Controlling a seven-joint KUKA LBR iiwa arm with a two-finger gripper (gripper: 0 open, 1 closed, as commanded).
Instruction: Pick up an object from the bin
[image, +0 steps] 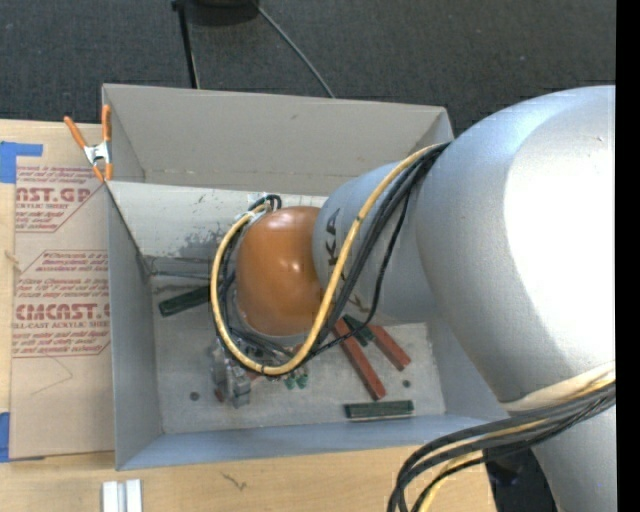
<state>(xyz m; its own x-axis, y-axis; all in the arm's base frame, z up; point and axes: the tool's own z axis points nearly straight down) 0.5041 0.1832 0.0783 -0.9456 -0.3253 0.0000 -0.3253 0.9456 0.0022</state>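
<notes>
Nearest to the camera is the big silver-grey robot arm (520, 250), which comes in over the right wall of the grey metal bin (275, 140) and covers much of its right half. At its wrist sits a round orange cover (280, 270), and yellow and black cables (225, 290) make a loop around this cover.

Below the cover, the pincer (232, 385) is low over the bin floor, in the front left part, near the front wall. If the pincer is open or closed, I cannot tell, because the wrist and the cables hide it. I also cannot tell which thing is under it.

A small green piece (297, 381) lies just beside the pincer, on its right, under the lowest part of the cable loop. Further to the right, two red-brown flat sticks (362, 365) lie slanted on the floor, and their upper ends go under the arm. A flat dark green bar (378, 408) lies near the front right corner, along the front wall and close to the lower end of one red-brown stick. By the left wall, well apart from the pincer, a dark green flat strip (182, 301) lies a little tilted.
</notes>
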